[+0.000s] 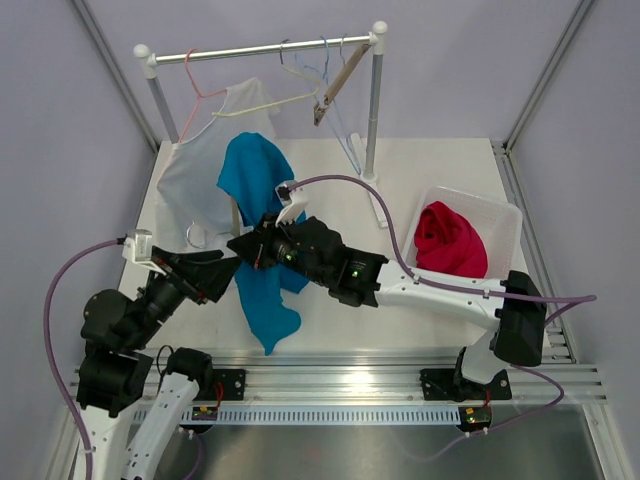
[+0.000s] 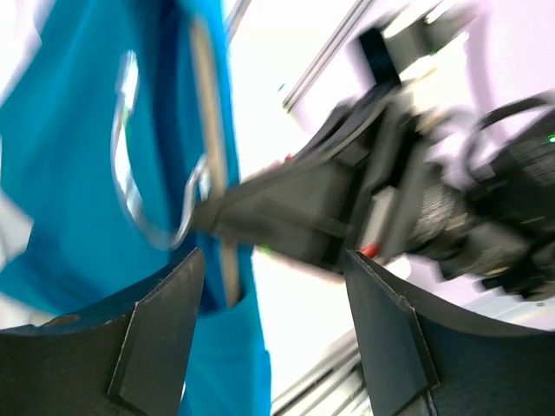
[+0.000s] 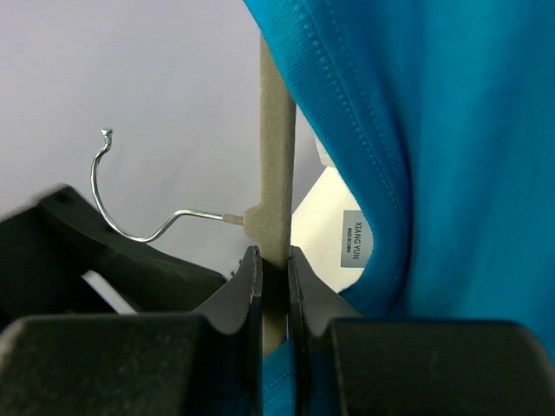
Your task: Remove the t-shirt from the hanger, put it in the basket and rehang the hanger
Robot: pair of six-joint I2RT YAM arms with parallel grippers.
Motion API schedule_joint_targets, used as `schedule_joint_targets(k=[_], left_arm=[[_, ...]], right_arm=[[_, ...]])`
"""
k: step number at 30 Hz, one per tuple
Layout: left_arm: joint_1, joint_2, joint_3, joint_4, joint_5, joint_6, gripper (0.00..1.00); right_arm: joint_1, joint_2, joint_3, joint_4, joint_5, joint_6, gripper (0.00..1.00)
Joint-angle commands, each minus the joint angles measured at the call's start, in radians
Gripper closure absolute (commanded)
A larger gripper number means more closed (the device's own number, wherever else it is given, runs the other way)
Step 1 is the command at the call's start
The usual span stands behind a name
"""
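Observation:
A blue t-shirt hangs over a beige hanger held above the table, its lower part trailing towards the front edge. My right gripper is shut on the hanger's bar just below the neck; the metal hook sticks out to the left. The t-shirt drapes to the right of the bar. My left gripper sits just left of the right one, open, with nothing between its fingers. In the left wrist view the t-shirt and hook lie just beyond its fingertips.
A clothes rack stands at the back with a white garment on a pink hanger and several bare hangers. A white bin at the right holds a red garment.

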Motion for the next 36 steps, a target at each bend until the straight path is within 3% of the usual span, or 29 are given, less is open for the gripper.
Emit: schedule_joint_targets(k=[1,8,13,16,19,22,23,27,36], left_arm=[[-0.002,0.014,0.078,0.098,0.054,-0.001,0.3],[-0.002,0.061,0.079,0.101,-0.048,0.013,0.34],[-0.002,0.089,0.098,0.1,0.004,0.019,0.47],[-0.002,0.088,0.102,0.097,0.067,0.007,0.49],[-0.002,0.1,0.121,0.075,0.132,-0.006,0.43],[-0.002,0.098,0.225,0.039,0.092,0.023,0.22],[-0.002,0.103,0.259,0.026,0.083,0.036,0.2],[-0.002,0.106,0.368,-0.043,-0.006,0.085,0.23],[-0.004,0.046,0.317,-0.204,-0.046,0.04,0.28]], right_arm=[[0.009,-0.077,-0.035,0.03,0.02,-0.008,0.98],[0.009,-0.13,-0.103,0.073,-0.081,0.032,1.0],[0.009,-0.176,-0.143,0.142,-0.118,0.066,1.0],[0.009,-0.196,-0.166,0.159,-0.101,0.08,1.0],[0.008,-0.198,-0.167,0.161,-0.075,0.092,1.0],[0.008,-0.186,-0.169,0.161,-0.074,0.109,1.0],[0.008,-0.187,-0.172,0.162,-0.075,0.109,1.0],[0.009,-0.21,-0.19,0.178,-0.074,0.115,1.0],[0.009,-0.282,-0.247,0.222,-0.072,0.115,1.0]])
